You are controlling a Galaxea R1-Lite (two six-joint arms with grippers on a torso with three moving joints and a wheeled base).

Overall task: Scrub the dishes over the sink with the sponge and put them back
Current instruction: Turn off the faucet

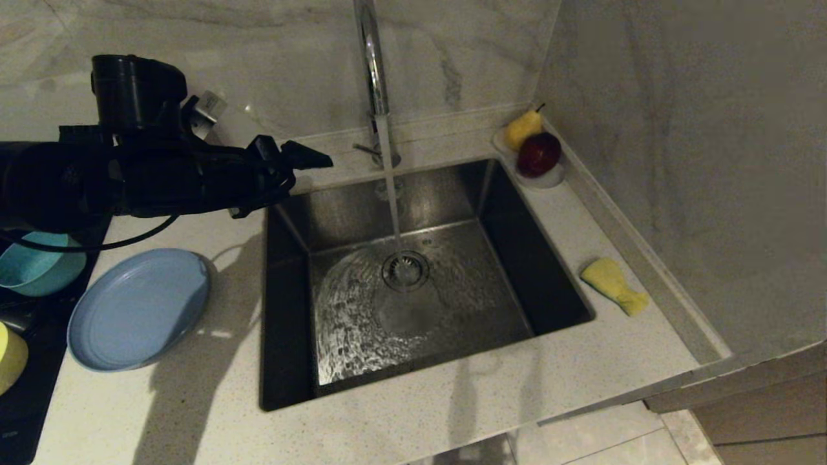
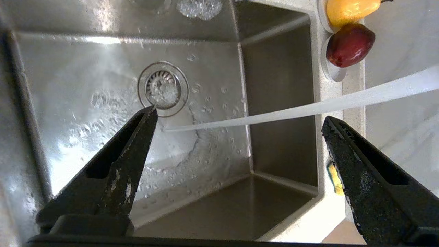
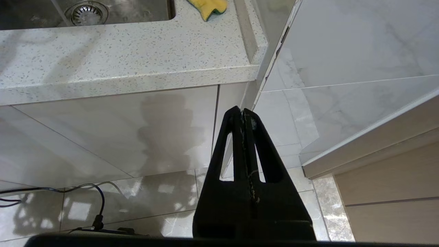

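While cropping hides the yellow bowl point(image 1: 10, 358), the left hand point(image 2: 240, 118) gapes empty.

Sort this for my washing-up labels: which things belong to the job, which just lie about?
Job:
yellow rectangular sponge
periwinkle flat plastic plate
teal plastic bowl
yellow plastic bowl
stainless-steel sink

Lying about:
yellow pear
dark red apple
small clear dish

Kitchen: sink point(image 1: 291, 310), running faucet point(image 1: 371, 58)

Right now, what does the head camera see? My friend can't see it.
Water runs from the faucet into the sink. The left claw hangs open above its back left corner; a plate lies left, a sponge right.
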